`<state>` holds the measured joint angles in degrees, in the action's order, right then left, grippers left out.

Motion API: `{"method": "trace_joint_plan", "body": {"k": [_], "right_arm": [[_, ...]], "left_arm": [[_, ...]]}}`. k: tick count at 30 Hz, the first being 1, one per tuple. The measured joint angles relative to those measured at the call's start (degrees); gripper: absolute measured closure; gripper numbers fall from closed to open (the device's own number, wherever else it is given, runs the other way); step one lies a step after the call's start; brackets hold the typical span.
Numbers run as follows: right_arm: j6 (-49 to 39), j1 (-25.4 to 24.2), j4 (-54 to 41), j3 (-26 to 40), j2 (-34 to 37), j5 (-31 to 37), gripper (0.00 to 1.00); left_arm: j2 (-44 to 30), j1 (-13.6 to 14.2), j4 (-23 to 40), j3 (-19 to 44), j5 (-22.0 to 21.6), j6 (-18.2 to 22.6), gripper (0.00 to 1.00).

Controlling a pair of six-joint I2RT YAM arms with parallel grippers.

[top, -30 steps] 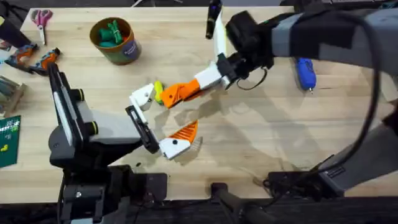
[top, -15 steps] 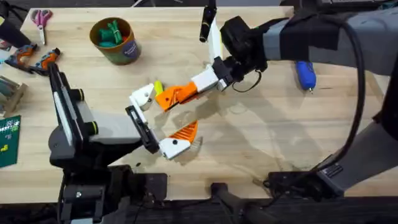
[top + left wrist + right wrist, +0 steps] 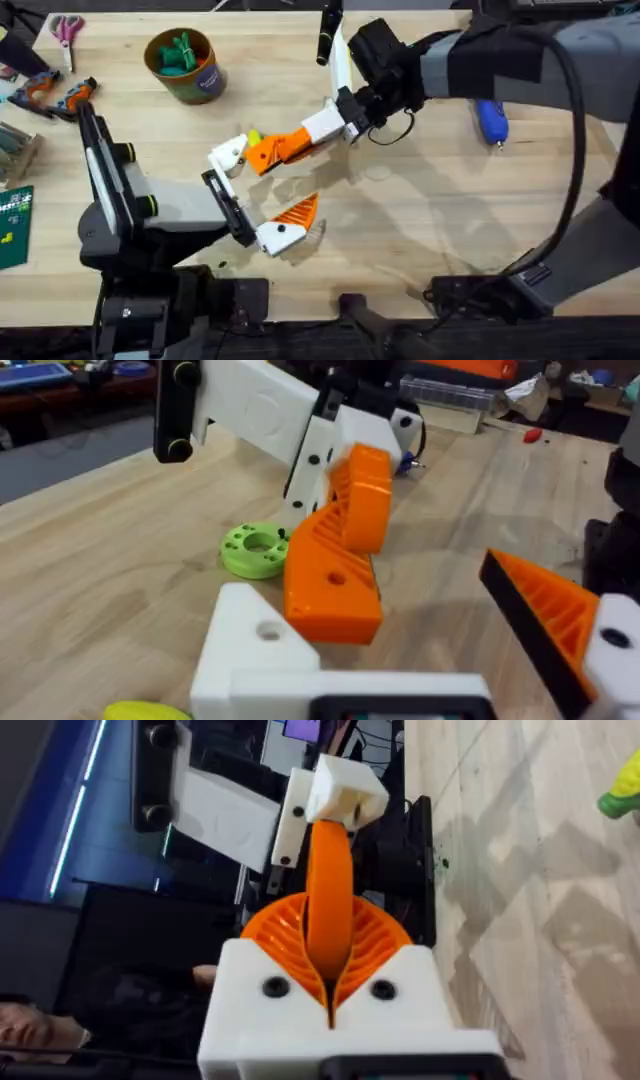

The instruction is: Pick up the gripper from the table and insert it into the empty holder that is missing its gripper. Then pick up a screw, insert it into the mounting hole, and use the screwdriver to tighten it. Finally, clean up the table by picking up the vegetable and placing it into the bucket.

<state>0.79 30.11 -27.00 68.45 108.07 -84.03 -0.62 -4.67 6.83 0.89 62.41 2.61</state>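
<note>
Motion over the last second is small but telling. In the overhead view the right end effector [image 3: 300, 141] has slid leftward across the bench [image 3: 420, 230], carrying the gripper [image 3: 268, 152] it pinches until its orange tip sits just beside the holder [image 3: 229, 153]; a second ago there was a clear gap between them. The left end effector [image 3: 250, 195] has not moved, its fingers spread, one bare white mount up by the orange piece and one fitted finger lower down. The screwdriver [image 3: 490, 118] lies well apart at the right, untouched, and the bucket [image 3: 185, 64] stands at the far left with dark green pieces inside.

From the left wrist, the gripper [image 3: 335, 560] hangs tilted just above and beyond the holder [image 3: 262, 645], not yet seated; a green disc [image 3: 253, 550] lies behind it, and the vegetable [image 3: 145, 711] peeks in at the edge.

From the right wrist, orange pads [image 3: 290, 935] are pressed on the gripper [image 3: 328, 890], its tip meeting the holder [image 3: 343, 792].

Insertion looks imminent, though alignment seems unfinished.
</note>
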Motion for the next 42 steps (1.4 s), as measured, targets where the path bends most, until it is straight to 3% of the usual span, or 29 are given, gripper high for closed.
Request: {"method": "trace_joint_plan", "body": {"k": [29, 42], "right_arm": [[8.84, 2.25, 7.75, -0.04, 1.89, 0.32, 0.992], [28.43, 2.50, 22.87, -0.04, 3.43, -1.16, 0.993]], "left_arm": [[0.00, -0.11, 0.00, 0.00, -0.26, 0.11, 0.015], [0.00, -0.42, -0.15, 0.00, -1.11, 0.39, 0.016]]}}
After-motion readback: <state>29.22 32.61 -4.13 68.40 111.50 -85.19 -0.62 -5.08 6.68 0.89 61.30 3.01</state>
